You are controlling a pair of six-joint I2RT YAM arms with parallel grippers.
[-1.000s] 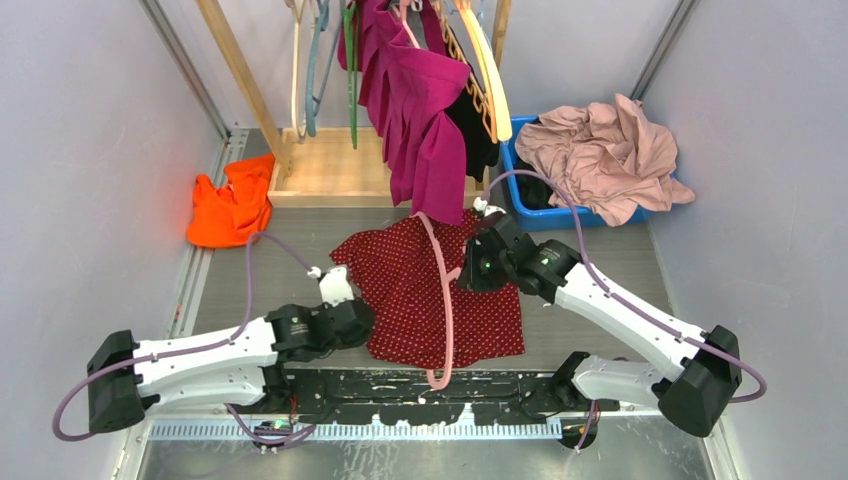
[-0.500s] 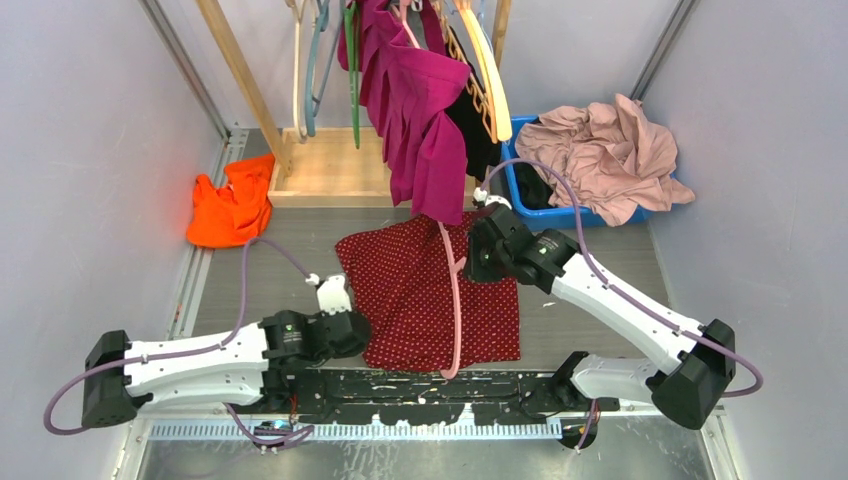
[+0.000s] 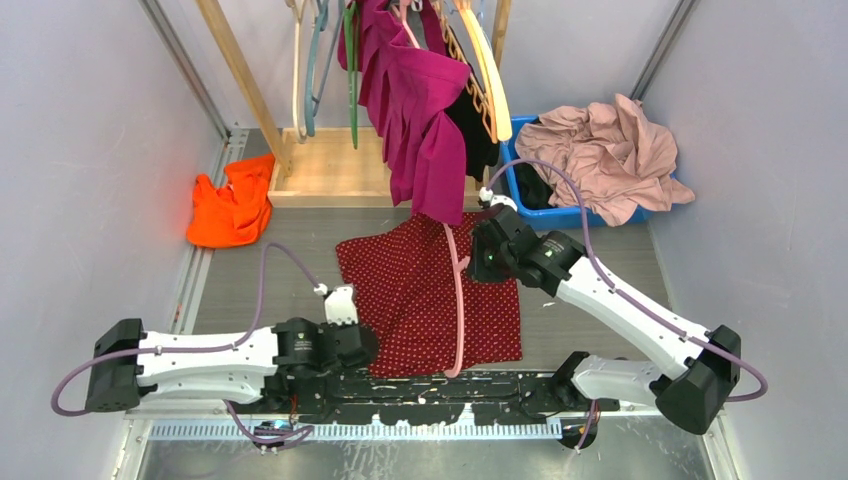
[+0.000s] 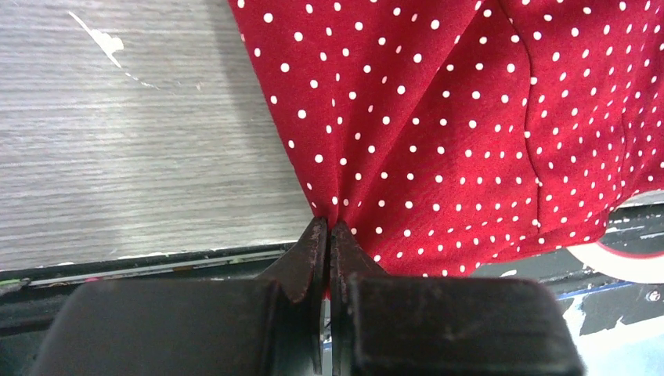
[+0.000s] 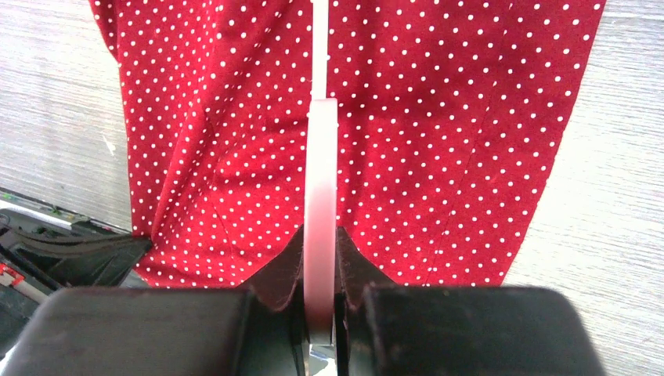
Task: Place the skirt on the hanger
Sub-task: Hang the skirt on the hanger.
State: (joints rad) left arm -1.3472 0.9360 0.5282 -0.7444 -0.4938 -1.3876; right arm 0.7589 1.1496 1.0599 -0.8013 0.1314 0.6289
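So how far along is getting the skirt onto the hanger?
Both grasps look done: left gripper shut on the near edge of the skirt, right gripper shut on the hanger. The hanger runs over the skirt, which is spread on the table. Left: getting the skirt onto the hanger.

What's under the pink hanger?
The skirt, spread on the table, lies under most of the hanger. Anything beneath the skirt is covered; the hanger's far end hides behind the magenta garment.
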